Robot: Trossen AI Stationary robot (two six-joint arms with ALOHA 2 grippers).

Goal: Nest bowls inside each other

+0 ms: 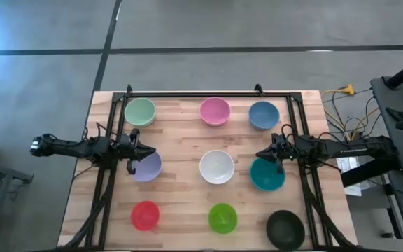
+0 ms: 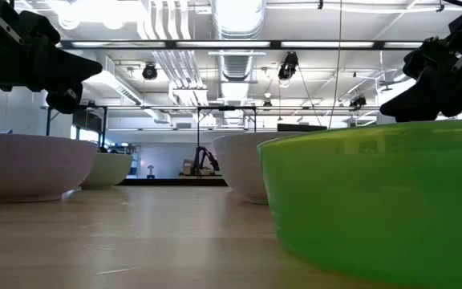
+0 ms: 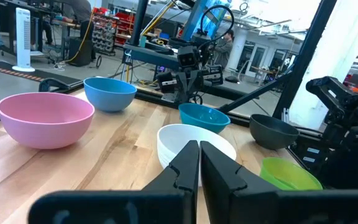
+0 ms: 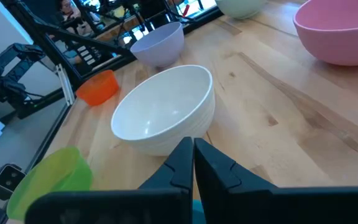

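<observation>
Bowls (image 1: 217, 166) sit apart in three rows across the desk (image 1: 180, 143), none nested. Both end effectors, left (image 1: 147, 150) and right (image 1: 260, 153), are closed, empty. Likely light, rigid, slick plastic; grip rims.

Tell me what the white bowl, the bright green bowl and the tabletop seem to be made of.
White bowl: probably plastic, smooth and slightly glossy, with soft highlights inside. Bright green bowl: likely translucent plastic; in the low view light seems to glow through its wall. Tabletop: wood, pale planks with visible grain and seams, matte or lightly sealed.
</observation>
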